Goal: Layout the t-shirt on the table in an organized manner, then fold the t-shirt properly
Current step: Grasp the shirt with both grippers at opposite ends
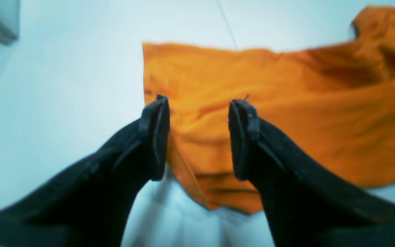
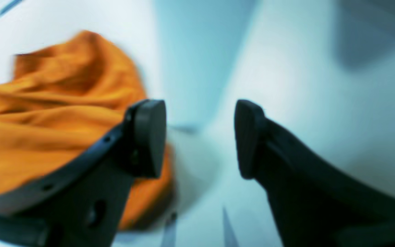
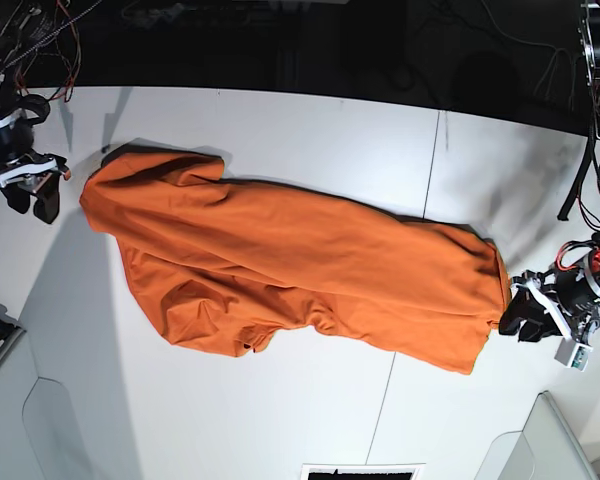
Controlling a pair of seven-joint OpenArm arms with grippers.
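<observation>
Bright orange t-shirt (image 3: 300, 275) stretched in 1 long wrinkled band slantwise across the white table (image 3: 280, 130), bunched and rumpled at the end toward the base view's left, flatter at the other end, crossing the thin dark seam line (image 3: 428, 165). Just beside the flatter end, left gripper (image 1: 199, 103) with both fingers spread apart, released, nothing between them, hovering over the cloth's edge. Off the bunched end, right gripper (image 2: 200, 106) likewise spread and empty, above bare tabletop beside the fabric.
</observation>
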